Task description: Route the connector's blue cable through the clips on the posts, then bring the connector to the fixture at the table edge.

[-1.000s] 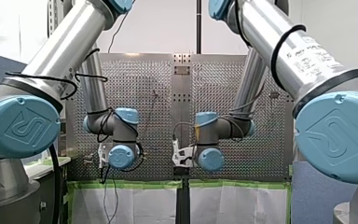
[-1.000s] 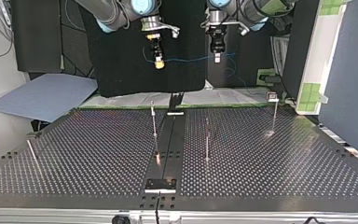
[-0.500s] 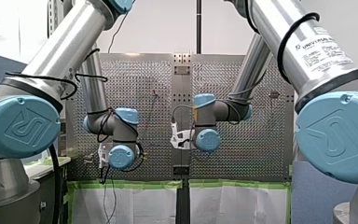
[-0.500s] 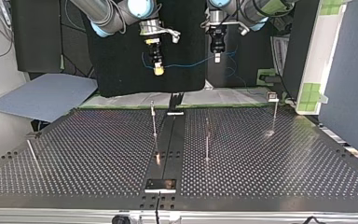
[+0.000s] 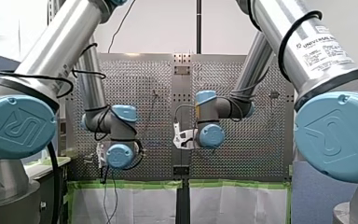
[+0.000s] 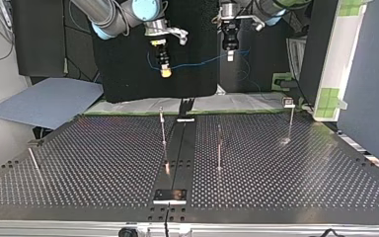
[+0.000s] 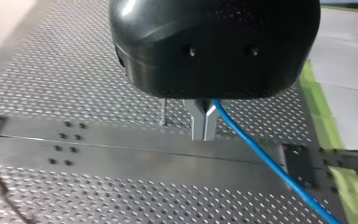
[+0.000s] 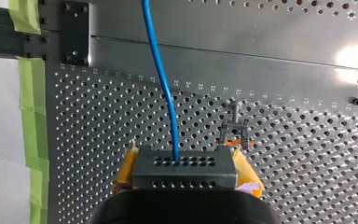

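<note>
My right gripper (image 8: pixel 184 170) is shut on a dark connector block (image 8: pixel 184 168), with yellow pads (image 8: pixel 127 170) on both sides of it. The blue cable (image 8: pixel 161 70) runs from the block ahead over the perforated table. In the top view this gripper (image 6: pixel 165 72) hangs high behind the table, and the cable (image 6: pixel 197 62) spans across to my left gripper (image 6: pixel 230 55). The left gripper's metal fingertips (image 7: pixel 204 125) are shut on the cable (image 7: pixel 270 163), which trails off beside them. A post with a clip (image 8: pixel 234 131) stands beside the connector.
Thin posts (image 6: pixel 163 126) (image 6: pixel 219 148) stand near the table's central rail (image 6: pixel 177 153), and another post with a clip (image 6: pixel 289 116) is at the top view's right. A black plate (image 6: pixel 170 196) sits at the near edge. A grey mat (image 6: pixel 44 101) lies off the table.
My right wrist has risen and shifted slightly toward the top view's left with the connector. My left gripper has lifted a little, still holding the cable.
</note>
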